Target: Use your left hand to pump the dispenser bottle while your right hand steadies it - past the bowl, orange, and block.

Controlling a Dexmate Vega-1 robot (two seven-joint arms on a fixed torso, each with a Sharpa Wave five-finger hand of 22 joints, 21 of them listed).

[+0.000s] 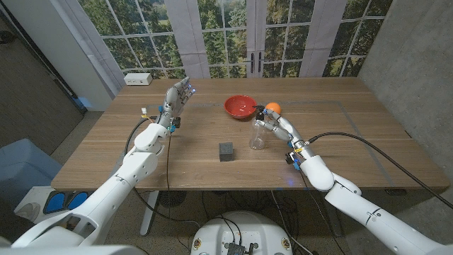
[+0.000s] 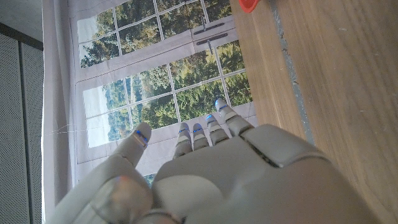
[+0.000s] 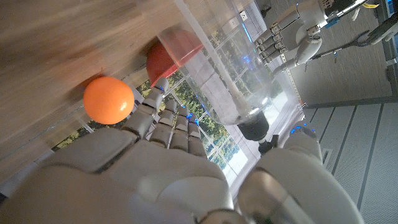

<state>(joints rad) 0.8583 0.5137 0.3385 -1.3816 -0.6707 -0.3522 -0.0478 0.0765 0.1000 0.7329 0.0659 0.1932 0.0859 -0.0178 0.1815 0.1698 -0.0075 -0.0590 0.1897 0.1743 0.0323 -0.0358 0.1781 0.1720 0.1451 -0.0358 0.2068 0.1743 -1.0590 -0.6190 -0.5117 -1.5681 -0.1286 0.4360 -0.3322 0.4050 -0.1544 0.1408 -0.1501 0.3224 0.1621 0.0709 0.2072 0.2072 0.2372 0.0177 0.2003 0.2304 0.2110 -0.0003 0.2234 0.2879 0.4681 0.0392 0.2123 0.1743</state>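
While right hand [image 1: 272, 122] is open around the clear dispenser bottle [image 1: 257, 134], orange [image 1: 272, 108] sits just behind it. Left hand [image 1: 177, 95] hovers well left of the bottle, fingers spread, holding nothing.

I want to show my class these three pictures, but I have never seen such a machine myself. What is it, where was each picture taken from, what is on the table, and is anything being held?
This is a robot with two arms, each ending in a hand with fingers, standing at a wooden table. The wide picture comes from a camera on its head, looking down. The other two come from cameras on its wrists, looking along the back of each hand, so the room appears turned.

On the table stand a red bowl, an orange, a dark block and a clear dispenser bottle. A white box sits at the far left corner.

The right hand is open around the bottle, not yet holding it. The left hand is raised, fingers apart, holding nothing, well away from the bottle, so no pumping has begun.
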